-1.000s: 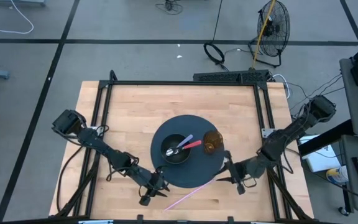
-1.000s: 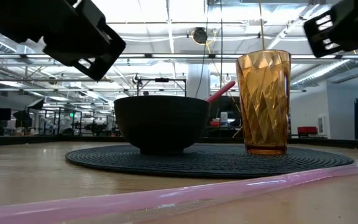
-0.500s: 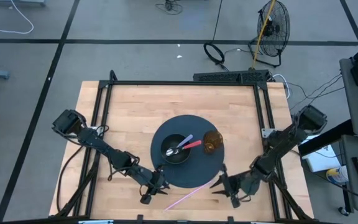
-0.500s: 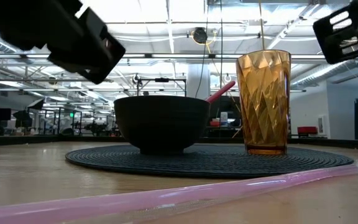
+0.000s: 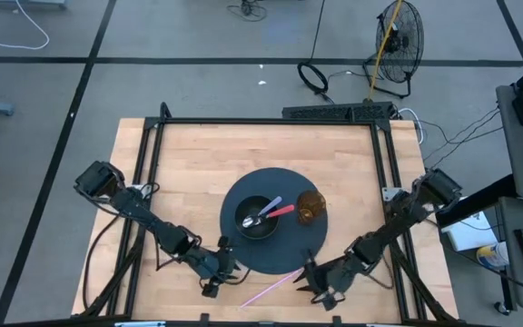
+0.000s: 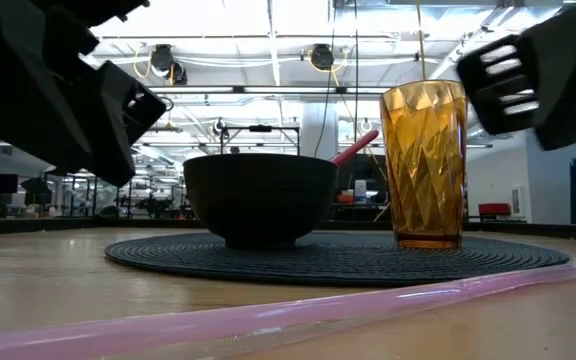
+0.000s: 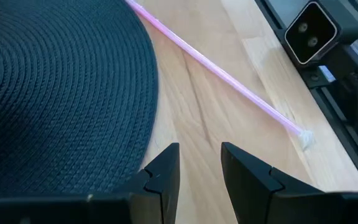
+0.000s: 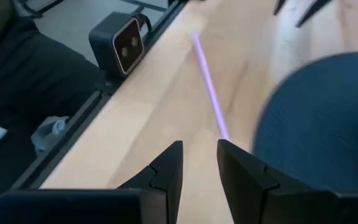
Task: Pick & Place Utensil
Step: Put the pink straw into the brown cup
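A long pink straw [image 5: 273, 287] lies flat on the wooden table near its front edge, and one end reaches the rim of the round dark placemat [image 5: 243, 254]. On the mat stand a black bowl [image 5: 256, 219], holding utensils with a lilac and a pink handle [image 5: 278, 210], and an amber glass [image 5: 311, 207]. My left gripper [image 5: 225, 271] hovers open at the mat's near left rim, with the straw [image 7: 216, 68] ahead of it. My right gripper [image 5: 310, 280] hovers open at the mat's near right rim, above the straw's [image 8: 209, 99] mat end. Neither holds anything.
The low camera [image 7: 311, 32] sits at the table's front edge, close to the straw's free end. A black frame [image 5: 152, 182] runs along the table's sides. Bare wood lies to the left, to the right and behind the mat.
My right gripper has swung down and toward the table's near edge and left, arriving close above the straw beside the mat. My left gripper has tipped further downward, staying roughly in place. The straw, bowl and glass have not moved.
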Controlling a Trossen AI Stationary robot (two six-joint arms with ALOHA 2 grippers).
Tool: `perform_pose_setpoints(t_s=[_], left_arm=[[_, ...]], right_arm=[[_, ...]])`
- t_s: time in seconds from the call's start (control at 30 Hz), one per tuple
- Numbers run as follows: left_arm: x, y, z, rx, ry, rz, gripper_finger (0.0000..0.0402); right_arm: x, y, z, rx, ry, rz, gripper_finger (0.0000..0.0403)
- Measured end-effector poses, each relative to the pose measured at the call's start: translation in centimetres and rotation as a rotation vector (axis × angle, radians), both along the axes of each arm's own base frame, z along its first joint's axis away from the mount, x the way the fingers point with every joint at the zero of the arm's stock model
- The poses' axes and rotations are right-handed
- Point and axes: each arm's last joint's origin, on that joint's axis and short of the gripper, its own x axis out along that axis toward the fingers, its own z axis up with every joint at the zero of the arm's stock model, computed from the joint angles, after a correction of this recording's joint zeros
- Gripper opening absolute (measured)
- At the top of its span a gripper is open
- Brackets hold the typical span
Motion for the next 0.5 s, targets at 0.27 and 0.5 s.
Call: perform_pose_setpoints(t_s=[0.27,0.5], left_arm=[[-0.5,-0.6,0.0,0.019,-0.010,0.018,0.0122],[-1.1,-1.1,-0.2,0.051,-0.008,0.035,0.0122]], right_arm=[[2.7,0.7,0.3,-0.003,0.018,0.074,0.0096],[3.3,0.9,1.2,-0.037,0.026,-0.004,0.0096]])
